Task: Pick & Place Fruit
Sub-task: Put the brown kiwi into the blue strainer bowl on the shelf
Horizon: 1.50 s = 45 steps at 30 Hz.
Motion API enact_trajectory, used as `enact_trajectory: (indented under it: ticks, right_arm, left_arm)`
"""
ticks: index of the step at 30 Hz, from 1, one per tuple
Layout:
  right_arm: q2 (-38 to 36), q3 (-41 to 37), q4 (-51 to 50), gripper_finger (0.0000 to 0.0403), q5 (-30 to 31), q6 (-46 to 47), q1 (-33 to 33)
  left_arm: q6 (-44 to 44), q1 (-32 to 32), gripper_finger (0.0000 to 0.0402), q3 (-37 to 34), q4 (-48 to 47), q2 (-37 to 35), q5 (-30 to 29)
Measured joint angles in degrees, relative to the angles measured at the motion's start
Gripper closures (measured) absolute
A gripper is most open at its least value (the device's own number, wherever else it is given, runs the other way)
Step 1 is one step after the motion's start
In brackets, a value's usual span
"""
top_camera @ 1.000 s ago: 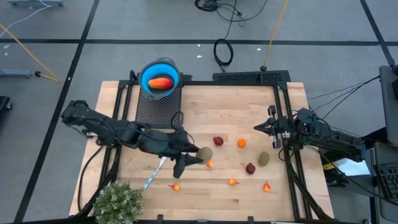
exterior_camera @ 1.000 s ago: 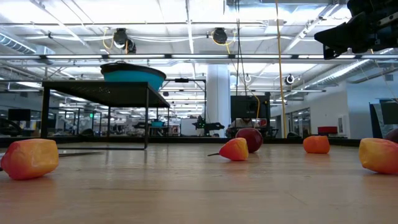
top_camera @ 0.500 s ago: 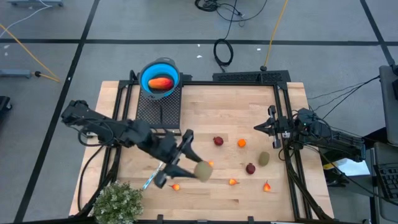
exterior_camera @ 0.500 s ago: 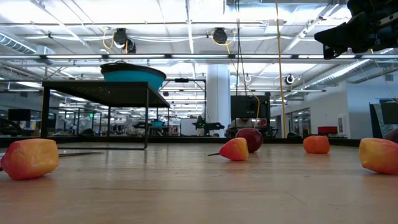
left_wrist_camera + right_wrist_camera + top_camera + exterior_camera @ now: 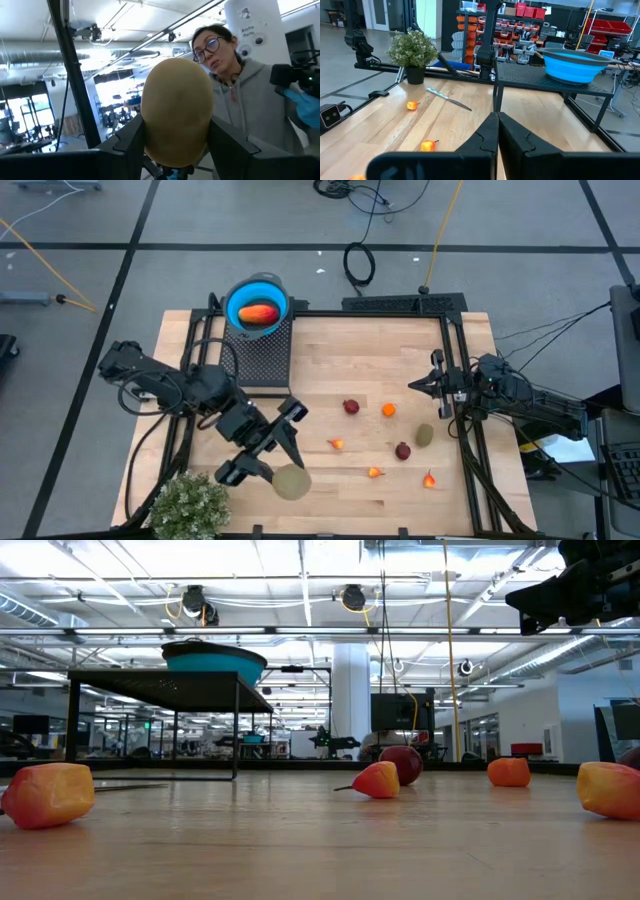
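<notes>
Left gripper (image 5: 281,462) is holding an olive-brown oval toy fruit (image 5: 291,482) between its two dark fingers (image 5: 127,142), near the front edge of the pale wooden table (image 5: 340,350), just beside the bushy green potted plant (image 5: 188,505). In the left wrist view the oval is filling the space between the fingers, which are clamping its sides; a person in a grey hoodie (image 5: 250,107) is showing behind it.

Scattered mid-table: small orange-red bits (image 5: 374,473), a second olive-brown oval (image 5: 425,435), two dark red balls (image 5: 351,407), and a round orange piece (image 5: 388,410). A slim blue-handled knife (image 5: 448,98) is lying on the boards not far from the plant.

Right gripper (image 5: 437,387) is waiting at the right side of the table, fingers (image 5: 492,135) pressed together with nothing between them.

At the far edge, a blue round bowl (image 5: 257,305) is sitting on a black mesh stand (image 5: 254,358), with one long red-orange fruit (image 5: 259,314) already inside.

Risks, as judgement: the oval is smooth and rounded and appears gripped only at its sides, so it could squirt out during the carry. The bowl is raised and well apart from the held fruit, so the arm must travel far and lift; a low approach could catch the stand or the bowl rim.

Hard to make out: the left fingertips are hiding behind the oval in the high view, so grip depth is unclear. The low view is not showing the left gripper or the held fruit at all. The knife is hidden under the left arm from above.
</notes>
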Motion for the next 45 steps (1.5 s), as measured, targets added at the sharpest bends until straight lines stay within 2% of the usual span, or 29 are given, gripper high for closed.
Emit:
enact_trajectory:
  ticks: [3, 5, 9, 12, 15, 19, 24, 28, 33, 41, 45]
  right_arm:
    - [0.0, 0.0, 0.0, 0.0403, 0.0, 0.0, 0.0]
    - [0.0, 0.0, 0.0, 0.0403, 0.0, 0.0, 0.0]
    - [0.0, 0.0, 0.0, 0.0403, 0.0, 0.0, 0.0]
    - [0.0, 0.0, 0.0, 0.0403, 0.0, 0.0, 0.0]
    - [0.0, 0.0, 0.0, 0.0403, 0.0, 0.0, 0.0]
    - [0.0, 0.0, 0.0, 0.0403, 0.0, 0.0, 0.0]
    - [0.0, 0.0, 0.0, 0.0403, 0.0, 0.0, 0.0]
    - [0.0, 0.0, 0.0, 0.0403, 0.0, 0.0, 0.0]
    - [0.0, 0.0, 0.0, 0.0403, 0.1, 0.0, 0.0]
    - [0.0, 0.0, 0.0, 0.0403, 0.5, 0.0, 0.0]
    - [0.0, 0.0, 0.0, 0.0403, 0.5, 0.0, 0.0]
  left_arm:
    - [-2.5, 0.0, 0.0224, 0.0, 0.0, 0.0, -0.2]
    - [-5.9, 0.0, 0.0224, 0.0, -0.4, 0.0, -3.2]
    - [-18.6, 0.0, 0.0224, 0.0, -7.4, 0.0, -19.0]
    - [-29.3, 0.3, 0.0224, 0.0, -18.3, 0.0, -31.3]
    - [-41.9, 1.4, 0.0224, 0.0, -31.8, 0.0, -38.7]
    - [-56.5, 3.7, 0.0224, 0.0, -47.8, 0.0, -42.7]
    - [-65.6, 7.4, 0.0224, 0.0, -62.0, 0.0, -43.0]
    - [-67.6, 11.2, 0.0224, 0.0, -70.8, 0.0, -43.0]
    - [-66.1, 16.0, 0.0224, 0.0, -77.9, 0.0, -43.0]
    - [-57.2, 23.7, 0.0224, 0.1, -80.3, -0.3, -43.0]
    - [-51.2, 28.1, 0.0224, 3.1, -81.3, -0.5, -43.1]
